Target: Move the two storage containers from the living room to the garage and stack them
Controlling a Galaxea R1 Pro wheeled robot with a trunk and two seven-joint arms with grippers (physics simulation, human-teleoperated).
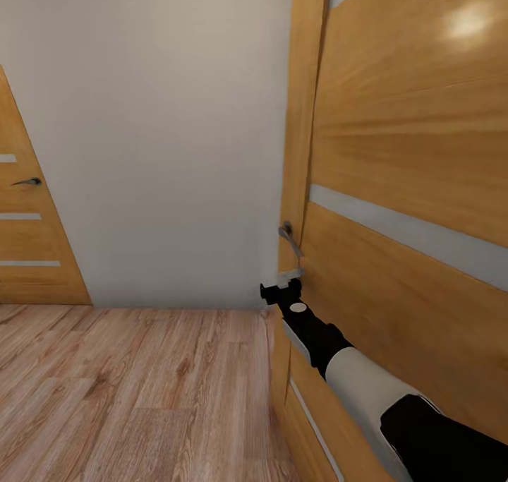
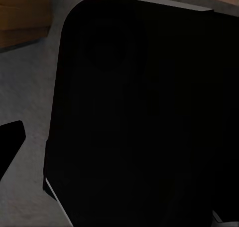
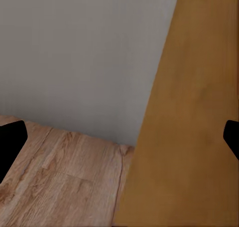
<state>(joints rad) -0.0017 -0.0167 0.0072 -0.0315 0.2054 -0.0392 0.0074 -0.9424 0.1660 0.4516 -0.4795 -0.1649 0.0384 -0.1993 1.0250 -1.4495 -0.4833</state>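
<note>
The robot faces a corner formed by a plain white wall (image 1: 162, 136) and a wooden door (image 1: 409, 185) on the right. The door has pale horizontal inlay strips and stands at an angle to the wall, its near face running from the far corner toward the camera. A second wooden door (image 1: 28, 235) with a dark lever handle (image 1: 27, 181) is set in the far left.

The right arm (image 1: 367, 383) reaches forward and left along the right-hand door. The right gripper (image 1: 282, 288) sits at the door's edge, just below a grey lever handle (image 1: 289, 236) (contact between them cannot be confirmed). In the right wrist view, the two dark fingertips (image 3: 10, 142) appear at opposite borders of the picture, so the fingers are spread wide with nothing between them; the door edge (image 3: 189, 127) and the wall lie ahead.

The left wrist view is mostly covered by a dark rounded body panel (image 2: 139, 112); one dark fingertip (image 2: 10, 142) of the left gripper is visible, and its spread cannot be determined.

The light wood plank floor (image 1: 127, 390) covers the near ground. The containers' whereabouts cannot be told.
</note>
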